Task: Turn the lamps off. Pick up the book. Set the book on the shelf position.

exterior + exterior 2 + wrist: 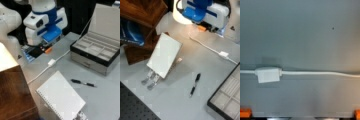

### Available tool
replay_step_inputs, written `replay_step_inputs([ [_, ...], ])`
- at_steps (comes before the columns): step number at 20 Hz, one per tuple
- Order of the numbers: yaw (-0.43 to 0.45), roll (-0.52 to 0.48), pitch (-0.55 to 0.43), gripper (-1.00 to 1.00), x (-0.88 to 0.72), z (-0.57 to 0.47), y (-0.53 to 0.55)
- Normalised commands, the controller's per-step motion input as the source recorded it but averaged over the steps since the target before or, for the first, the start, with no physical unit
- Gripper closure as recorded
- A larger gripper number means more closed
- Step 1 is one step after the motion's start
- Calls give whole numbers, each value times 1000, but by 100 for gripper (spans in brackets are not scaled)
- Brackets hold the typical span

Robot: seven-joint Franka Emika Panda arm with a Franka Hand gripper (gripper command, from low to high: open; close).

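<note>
All three views are rendered soft and blurred. A bright, blown-out glow is seen at a front view's top on the grey surface (195,62). The white spiral-bound notebook (164,55) is washed pale. Even, dim light is spread across the wrist view.

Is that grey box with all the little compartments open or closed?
Open. In a front view the grey case has its lid tilted up behind it, and the divided compartments inside are bare to see. The tool is away from it, above the white cable.

Grey tabletop (105,100), dark backdrop (77,15) behind it.
</note>
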Motion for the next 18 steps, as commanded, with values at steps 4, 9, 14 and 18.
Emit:
replay_step_inputs([
  [4, 228, -144, 23, -100, -85, -15, 71],
  [9, 214, -150, -11, -100, -279, -60, 93],
  [14, 158, -122, -71, -100, -403, -117, -11],
  [18, 151, -82, -118, -100, -365, -149, -43],
])
